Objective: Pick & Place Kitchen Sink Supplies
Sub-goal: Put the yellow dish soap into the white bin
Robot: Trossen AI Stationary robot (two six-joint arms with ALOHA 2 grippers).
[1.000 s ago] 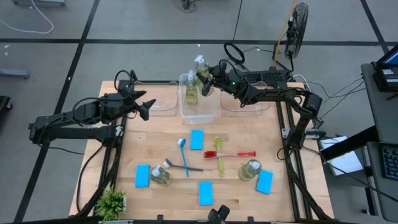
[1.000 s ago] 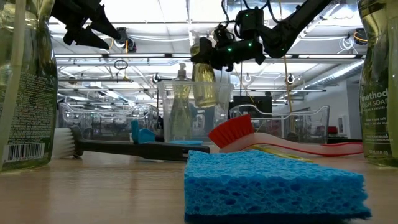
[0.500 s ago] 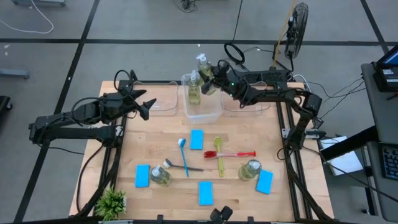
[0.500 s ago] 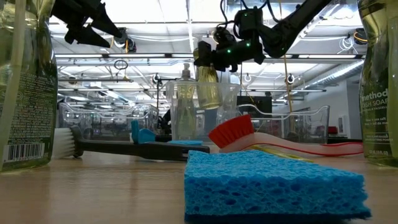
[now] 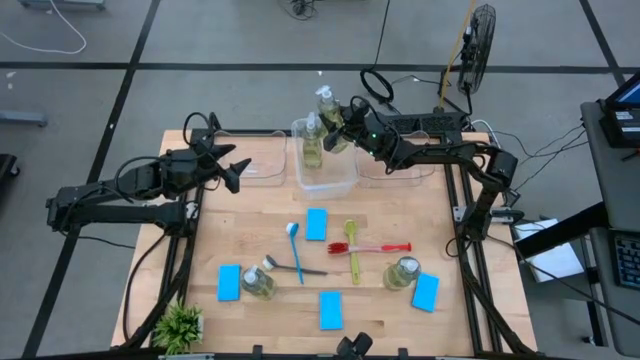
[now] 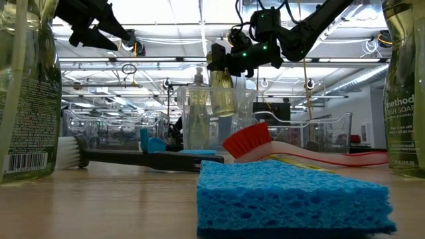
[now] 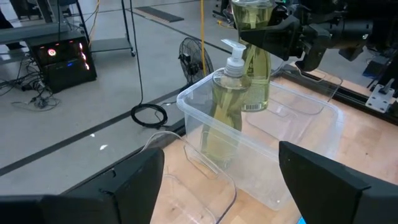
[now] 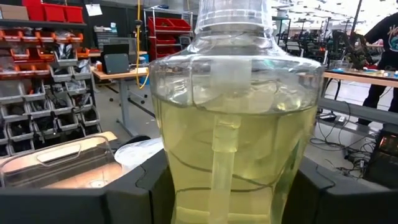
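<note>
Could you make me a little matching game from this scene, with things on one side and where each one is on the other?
Things:
1. right gripper
2. left gripper
3. small plant
4. red brush

Places:
A. lying flat on the table
B. open, holding nothing
C. at the table's near left corner
D. holding a soap bottle over the middle bin

Pairs: 1-D, 2-B, 3-C, 4-A
</note>
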